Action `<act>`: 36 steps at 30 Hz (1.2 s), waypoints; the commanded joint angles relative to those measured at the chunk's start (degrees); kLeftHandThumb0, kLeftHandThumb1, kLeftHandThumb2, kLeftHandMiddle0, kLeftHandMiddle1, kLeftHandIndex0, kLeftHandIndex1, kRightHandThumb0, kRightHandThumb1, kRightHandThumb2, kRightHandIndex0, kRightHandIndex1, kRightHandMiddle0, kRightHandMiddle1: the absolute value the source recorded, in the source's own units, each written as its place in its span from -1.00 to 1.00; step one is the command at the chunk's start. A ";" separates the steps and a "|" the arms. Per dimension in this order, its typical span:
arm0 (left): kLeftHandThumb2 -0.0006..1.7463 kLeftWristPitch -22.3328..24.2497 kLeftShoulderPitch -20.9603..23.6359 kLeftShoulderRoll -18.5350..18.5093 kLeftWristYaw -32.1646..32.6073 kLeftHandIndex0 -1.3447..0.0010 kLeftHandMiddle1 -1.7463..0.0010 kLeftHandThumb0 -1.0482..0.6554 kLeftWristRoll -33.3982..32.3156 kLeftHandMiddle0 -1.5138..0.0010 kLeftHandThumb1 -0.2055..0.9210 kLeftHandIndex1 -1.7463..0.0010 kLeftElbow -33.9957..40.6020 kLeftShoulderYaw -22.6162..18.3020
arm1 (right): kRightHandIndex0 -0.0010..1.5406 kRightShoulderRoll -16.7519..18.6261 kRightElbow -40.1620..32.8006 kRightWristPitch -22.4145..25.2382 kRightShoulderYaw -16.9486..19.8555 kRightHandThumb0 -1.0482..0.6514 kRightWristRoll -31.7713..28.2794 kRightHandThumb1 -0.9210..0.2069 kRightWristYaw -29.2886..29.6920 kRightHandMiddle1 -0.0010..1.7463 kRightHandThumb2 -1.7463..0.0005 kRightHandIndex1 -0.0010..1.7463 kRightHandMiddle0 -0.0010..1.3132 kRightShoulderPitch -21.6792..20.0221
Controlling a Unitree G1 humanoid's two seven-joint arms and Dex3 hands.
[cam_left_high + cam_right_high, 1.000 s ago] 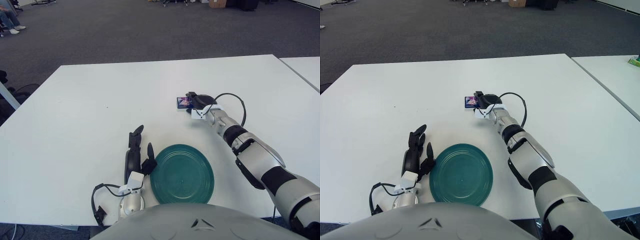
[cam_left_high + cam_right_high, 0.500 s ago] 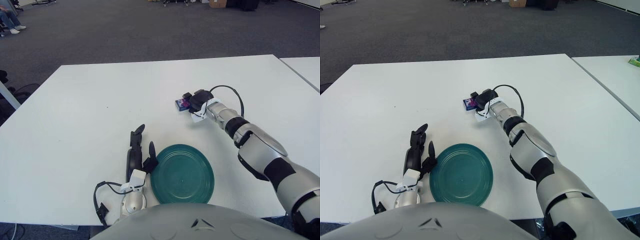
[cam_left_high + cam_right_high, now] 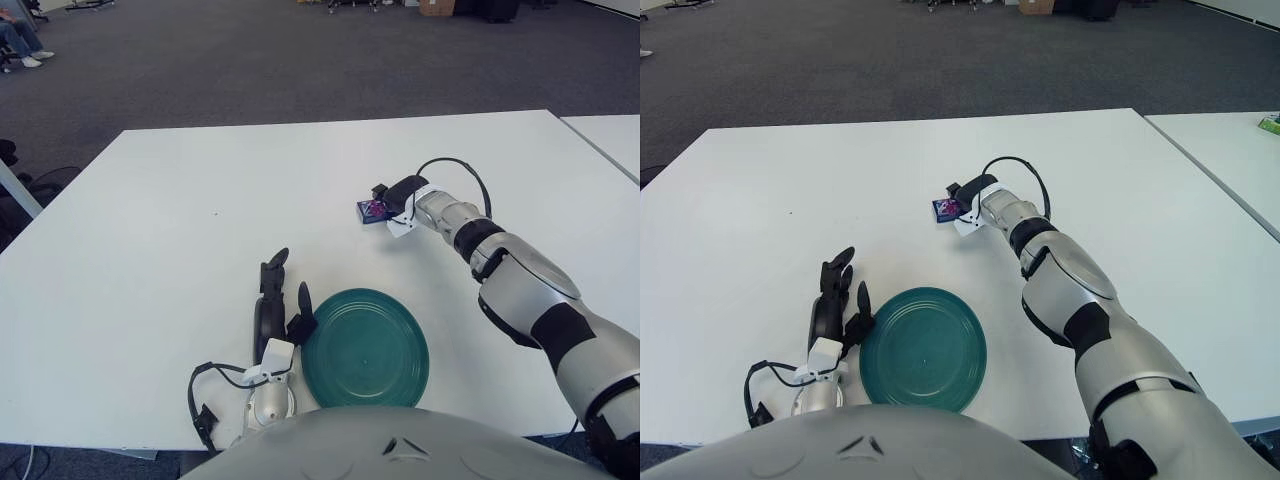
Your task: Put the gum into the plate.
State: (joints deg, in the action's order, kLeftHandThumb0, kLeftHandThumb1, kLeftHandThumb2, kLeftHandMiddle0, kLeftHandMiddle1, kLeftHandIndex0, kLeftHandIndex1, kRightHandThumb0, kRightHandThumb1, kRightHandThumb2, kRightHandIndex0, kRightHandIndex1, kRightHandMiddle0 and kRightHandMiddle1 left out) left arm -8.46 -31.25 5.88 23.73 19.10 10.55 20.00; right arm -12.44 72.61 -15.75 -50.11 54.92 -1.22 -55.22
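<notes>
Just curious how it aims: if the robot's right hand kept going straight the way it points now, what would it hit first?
The right hand points left across the table, and its fingers are already on the gum. Past that, only bare tabletop shows, though depth is hard to judge.

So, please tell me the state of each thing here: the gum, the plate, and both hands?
gum: in the right hand's grasp, not yet in the plate.
plate: upright on the table, nothing in it.
right hand: closed on the gum, far side of the plate.
left hand: open, holding nothing, left of the plate.
</notes>
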 commanded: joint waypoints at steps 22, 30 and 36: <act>-0.04 -2.70 1.91 4.05 3.34 1.00 0.98 -0.67 -3.59 0.45 1.00 0.14 -1.98 1.54 | 0.18 0.61 0.49 -4.70 3.35 -0.24 -2.57 -0.45 18.76 1.00 -0.08 1.00 -0.39 6.97; -0.03 -2.49 2.68 3.48 3.36 1.00 0.98 -0.69 -3.63 0.43 1.00 0.14 -2.15 0.82 | 0.30 1.56 -0.50 -5.97 6.90 -0.26 -5.95 -0.32 23.58 1.00 -0.19 1.00 -0.31 7.39; -0.02 -2.55 2.96 2.55 2.60 1.00 0.98 -0.68 -3.37 0.42 1.00 0.12 -2.17 0.93 | 0.37 -0.69 -2.96 -8.62 10.50 -0.27 -8.47 -0.25 24.01 1.00 -0.24 1.00 -0.27 4.12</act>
State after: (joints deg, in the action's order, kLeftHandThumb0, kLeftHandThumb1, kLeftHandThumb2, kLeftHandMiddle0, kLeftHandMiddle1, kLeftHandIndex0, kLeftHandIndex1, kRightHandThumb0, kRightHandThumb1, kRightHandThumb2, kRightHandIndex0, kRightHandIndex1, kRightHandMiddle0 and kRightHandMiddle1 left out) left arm -10.84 -29.41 5.80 26.57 15.75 8.45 20.32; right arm -11.75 71.54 -23.30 -41.49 48.11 22.27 -48.32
